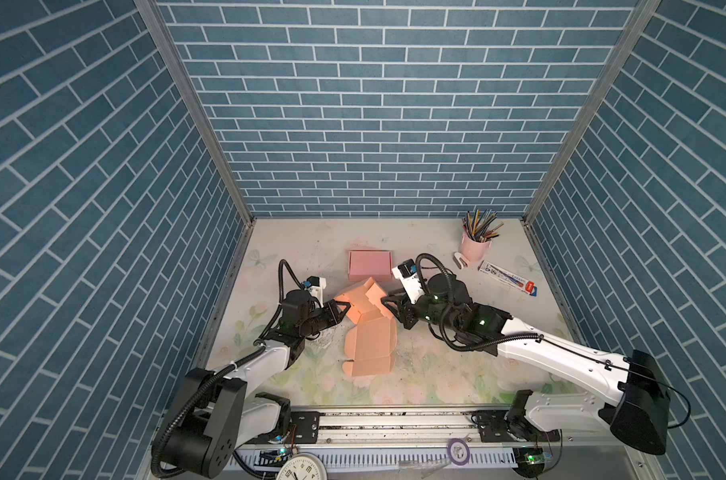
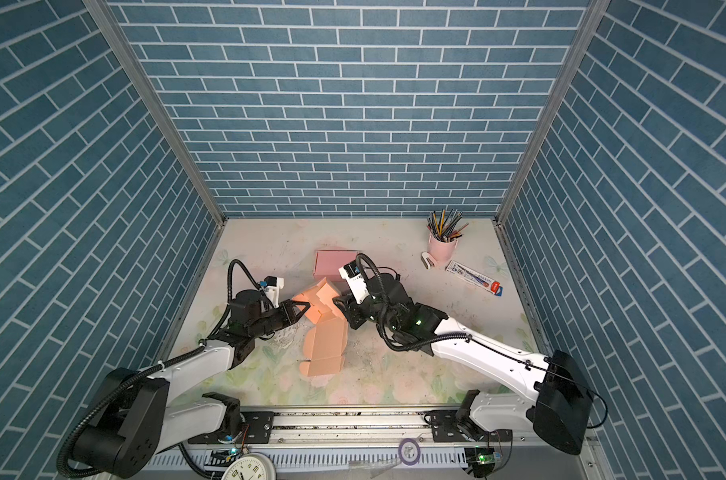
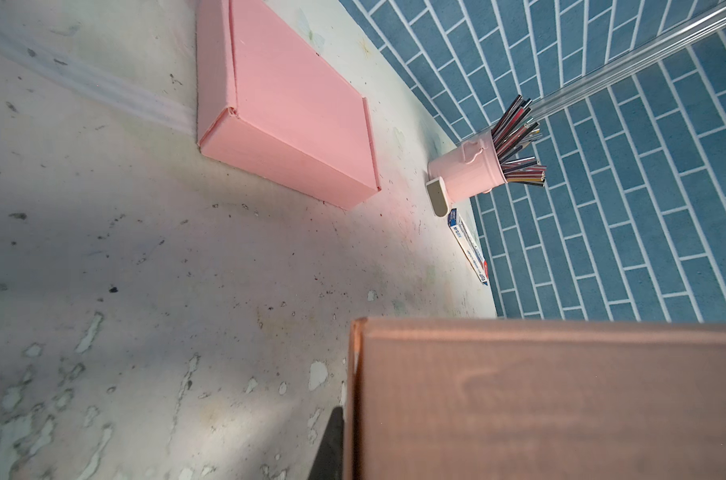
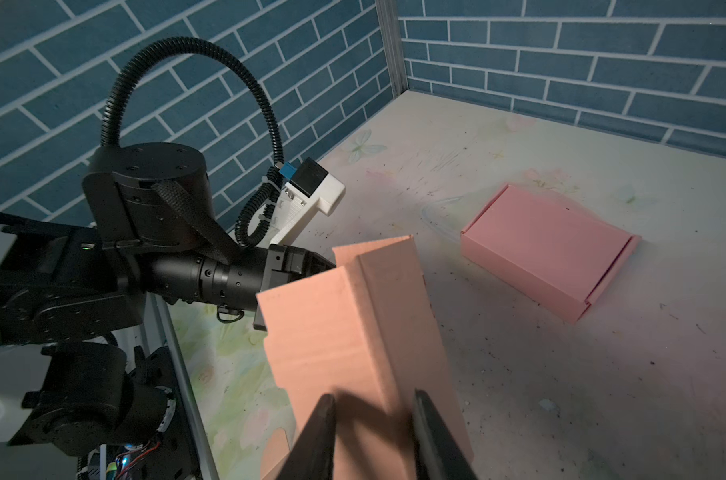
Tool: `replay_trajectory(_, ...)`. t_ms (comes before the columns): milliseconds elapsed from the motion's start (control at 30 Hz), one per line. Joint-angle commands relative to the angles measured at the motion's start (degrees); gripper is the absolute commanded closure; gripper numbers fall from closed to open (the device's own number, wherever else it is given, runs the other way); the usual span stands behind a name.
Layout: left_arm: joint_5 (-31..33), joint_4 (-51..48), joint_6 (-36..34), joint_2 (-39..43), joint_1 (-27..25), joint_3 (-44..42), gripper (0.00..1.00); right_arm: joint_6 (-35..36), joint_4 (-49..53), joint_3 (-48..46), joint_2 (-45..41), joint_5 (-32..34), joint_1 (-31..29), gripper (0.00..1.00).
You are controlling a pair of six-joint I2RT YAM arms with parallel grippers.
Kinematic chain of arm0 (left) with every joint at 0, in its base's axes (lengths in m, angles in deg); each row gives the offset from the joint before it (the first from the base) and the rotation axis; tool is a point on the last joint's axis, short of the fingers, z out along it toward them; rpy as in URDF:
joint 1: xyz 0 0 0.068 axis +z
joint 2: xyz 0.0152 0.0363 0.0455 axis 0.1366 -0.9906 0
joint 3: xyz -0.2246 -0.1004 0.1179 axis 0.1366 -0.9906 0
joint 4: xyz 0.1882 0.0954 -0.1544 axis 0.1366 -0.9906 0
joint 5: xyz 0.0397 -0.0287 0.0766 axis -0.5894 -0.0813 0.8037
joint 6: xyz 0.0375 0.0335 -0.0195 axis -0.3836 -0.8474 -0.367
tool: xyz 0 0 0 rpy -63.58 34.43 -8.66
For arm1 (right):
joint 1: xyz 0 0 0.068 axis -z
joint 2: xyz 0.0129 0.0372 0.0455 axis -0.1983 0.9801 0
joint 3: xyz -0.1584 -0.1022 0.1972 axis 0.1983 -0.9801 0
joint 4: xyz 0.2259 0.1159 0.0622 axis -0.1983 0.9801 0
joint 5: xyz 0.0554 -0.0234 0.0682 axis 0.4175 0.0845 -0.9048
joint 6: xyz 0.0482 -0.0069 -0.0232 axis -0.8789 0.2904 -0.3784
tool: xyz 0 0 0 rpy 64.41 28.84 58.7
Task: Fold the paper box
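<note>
Right wrist view: paper box (image 4: 353, 332) half-raised near the middle of the worktop (image 4: 581, 374), one wall lifted and tilted, the remaining panels lying flat toward the near edge in both top views. Left jaws narrow, apparently pinching the far end of the lifted wall. Right jaws part-way apart, astride the same wall from the opposite end; clamped or merely straddling, cannot tell.

Likely trouble from here:
- Pulling the two ends against each other, with the card buckling or tearing off its crease.
- Losing the thin left pinch and letting the wall spring back flat.
- Dragging the unpinned flat panels across the worktop, so spoiling the alignment of tabs and slots.

Around: finished pink box (image 1: 369, 265) just behind the work and close beside the right wrist, easily nudged by a backward swing. Pencil cup (image 1: 475, 246), small white object (image 1: 461, 261) and long printed packet (image 1: 507, 277) well apart toward the far right corner, clear of both arms. No obstacle between the arms except the card itself.
</note>
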Motion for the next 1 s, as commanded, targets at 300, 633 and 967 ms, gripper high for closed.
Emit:
replay_trajectory(300,3.7,2.1,2.8,-2.3,-0.3,-2.0,0.89,4.2,8.5,9.7,8.3,16.3,-6.2,0.69)
replay_trajectory(633,4.2,2.0,3.1,-1.9,-0.4,-2.2,0.9,5.3,9.5,11.6,10.2,18.5,-7.7,0.71)
replay_trajectory(967,3.0,-0.9,-0.2,-1.1,-0.3,-0.7,0.9,2.8,6.2,4.6,-1.3,9.2,-4.5,0.65)
